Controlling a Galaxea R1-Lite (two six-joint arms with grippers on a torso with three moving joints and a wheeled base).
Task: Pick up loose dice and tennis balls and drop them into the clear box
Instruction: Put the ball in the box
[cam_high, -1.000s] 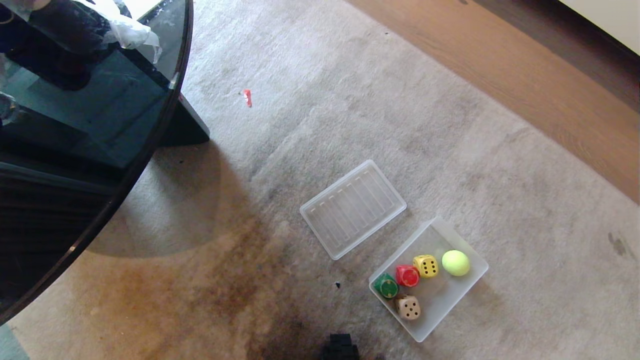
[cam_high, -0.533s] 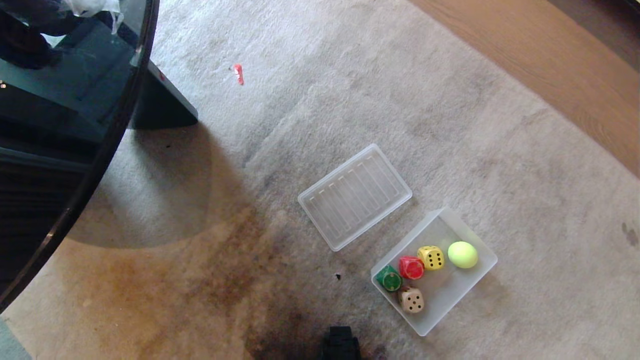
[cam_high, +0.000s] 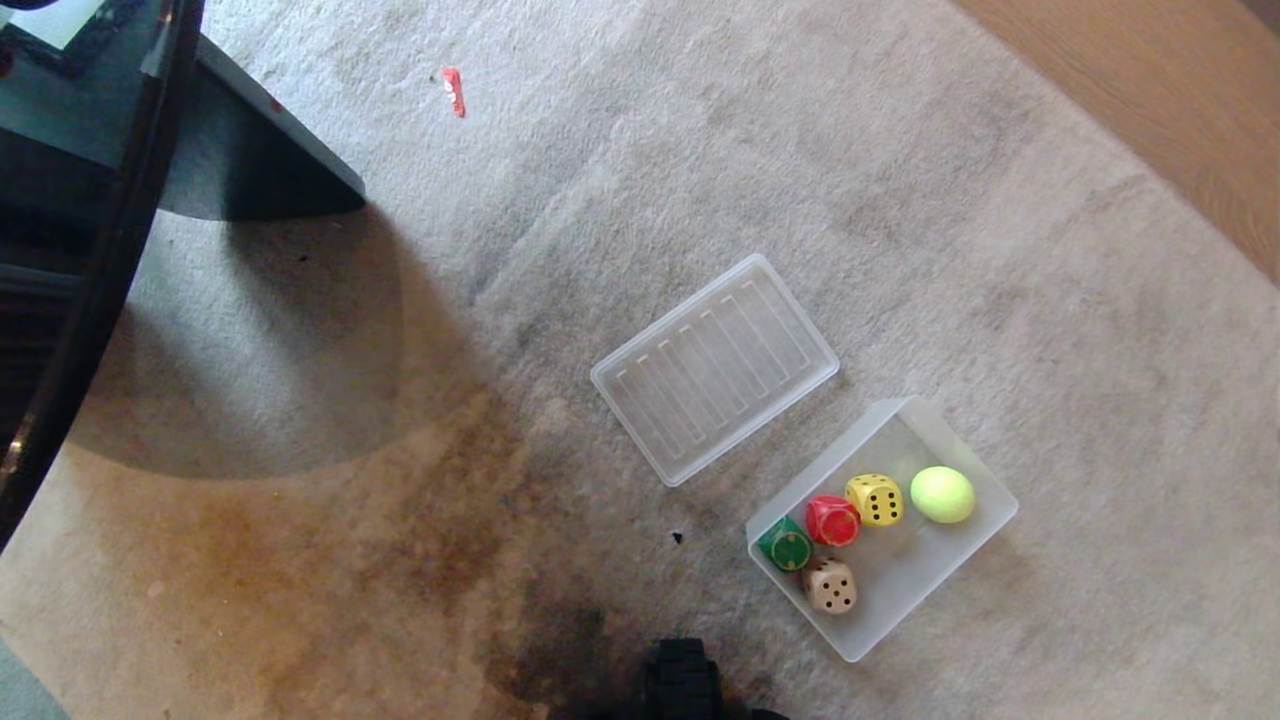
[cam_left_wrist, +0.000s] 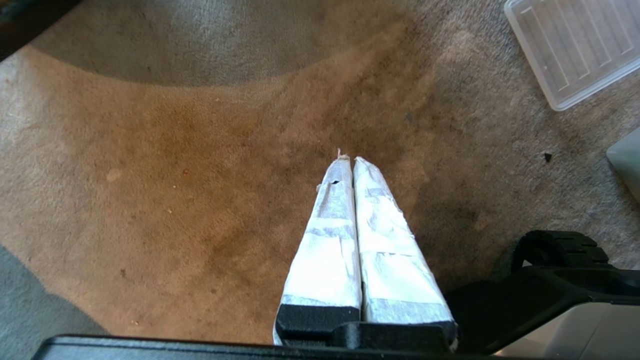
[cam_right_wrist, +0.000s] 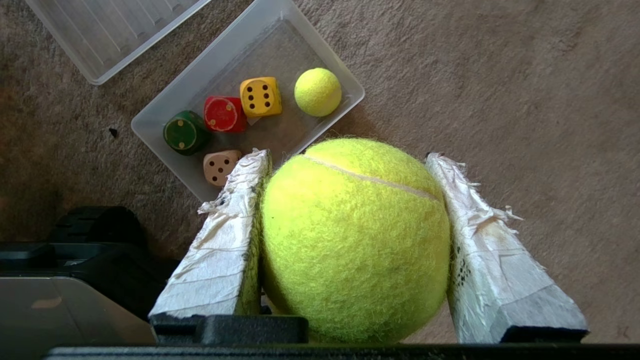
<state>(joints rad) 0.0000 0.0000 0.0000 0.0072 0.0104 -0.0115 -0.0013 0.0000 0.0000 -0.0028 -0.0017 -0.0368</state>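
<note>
No words, brand names or printed numerals can be read anywhere. The only number-like marks are the pips on the dice in the clear box, lower right of the head view. The yellow die shows a six-pip face, the beige die a five-pip face, and the green die a single pale dot. The red die has a face too faint to count.

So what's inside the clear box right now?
The clear box holds a green die, red die, yellow die, beige die and one tennis ball. Nothing visibly hidden.
</note>
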